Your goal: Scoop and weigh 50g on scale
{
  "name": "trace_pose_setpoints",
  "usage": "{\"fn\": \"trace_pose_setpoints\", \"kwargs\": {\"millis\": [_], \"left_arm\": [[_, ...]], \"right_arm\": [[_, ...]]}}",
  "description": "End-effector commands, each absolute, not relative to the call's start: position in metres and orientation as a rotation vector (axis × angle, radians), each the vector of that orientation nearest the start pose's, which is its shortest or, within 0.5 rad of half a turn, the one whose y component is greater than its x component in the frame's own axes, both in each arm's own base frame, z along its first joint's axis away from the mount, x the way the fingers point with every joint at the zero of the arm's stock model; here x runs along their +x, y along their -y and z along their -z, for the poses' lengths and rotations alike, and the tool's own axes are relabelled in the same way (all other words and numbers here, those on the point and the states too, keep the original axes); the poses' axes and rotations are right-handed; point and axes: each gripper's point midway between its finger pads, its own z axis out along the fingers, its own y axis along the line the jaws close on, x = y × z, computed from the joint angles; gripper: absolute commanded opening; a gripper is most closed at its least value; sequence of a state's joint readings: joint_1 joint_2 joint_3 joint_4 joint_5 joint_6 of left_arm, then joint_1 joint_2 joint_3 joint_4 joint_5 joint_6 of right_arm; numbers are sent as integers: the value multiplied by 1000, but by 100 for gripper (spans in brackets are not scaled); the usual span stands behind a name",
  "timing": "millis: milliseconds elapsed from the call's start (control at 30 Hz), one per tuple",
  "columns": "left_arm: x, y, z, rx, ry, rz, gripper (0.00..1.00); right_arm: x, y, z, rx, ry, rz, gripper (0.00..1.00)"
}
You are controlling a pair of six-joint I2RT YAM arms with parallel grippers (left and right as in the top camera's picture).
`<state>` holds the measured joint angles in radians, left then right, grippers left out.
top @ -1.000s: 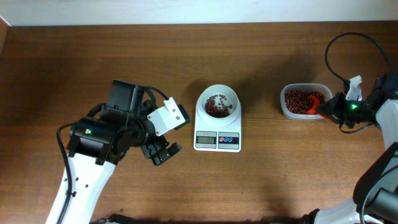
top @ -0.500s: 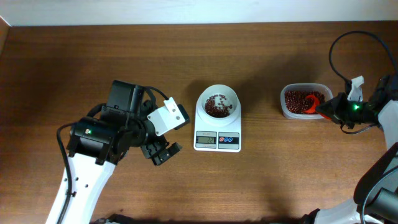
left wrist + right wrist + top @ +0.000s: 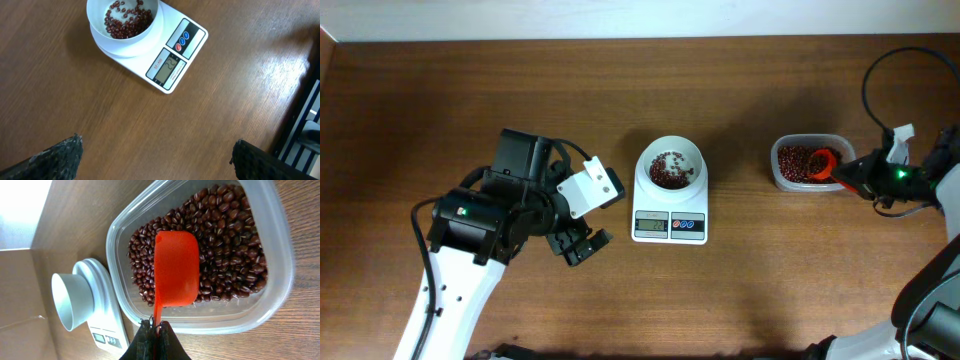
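Right fingers (image 3: 154,330) pinching red scoop (image 3: 175,270) over bean tub (image 3: 281,255) right of scale (image 3: 669,226), left fingers (image 3: 578,244) spread wide, empty, left of scale.

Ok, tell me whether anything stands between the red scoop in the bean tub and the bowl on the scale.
Nothing visible does. The right gripper holds the red scoop in the tub; only bare table lies between the tub and the bowl on the scale.

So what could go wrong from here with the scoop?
The right gripper pinches only the thin handle tip of the red scoop, so a loaded scoop might twist. The tub sits apart from the scale, so beans may drop on the table. The bowl already holds beans; overshooting is possible.
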<state>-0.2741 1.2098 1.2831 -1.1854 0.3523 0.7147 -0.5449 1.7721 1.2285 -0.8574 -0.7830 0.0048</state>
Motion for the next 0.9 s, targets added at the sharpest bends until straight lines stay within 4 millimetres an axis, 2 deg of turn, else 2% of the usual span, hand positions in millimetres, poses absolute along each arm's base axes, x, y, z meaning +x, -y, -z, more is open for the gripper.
{"fn": "trace_pose_setpoints", "kwargs": {"millis": [0,533,867], "left_arm": [[245,132,-235,1335,-2204,321,99],[245,132,-235,1335,-2204,321,99],[245,132,-235,1335,-2204,321,99]], "right_arm": [[360,76,-109,638,-2488,-1050,4],[360,87,-127,669,-2351,-1181,4],[364,72,-154,597,-2214,-1371,4]]}}
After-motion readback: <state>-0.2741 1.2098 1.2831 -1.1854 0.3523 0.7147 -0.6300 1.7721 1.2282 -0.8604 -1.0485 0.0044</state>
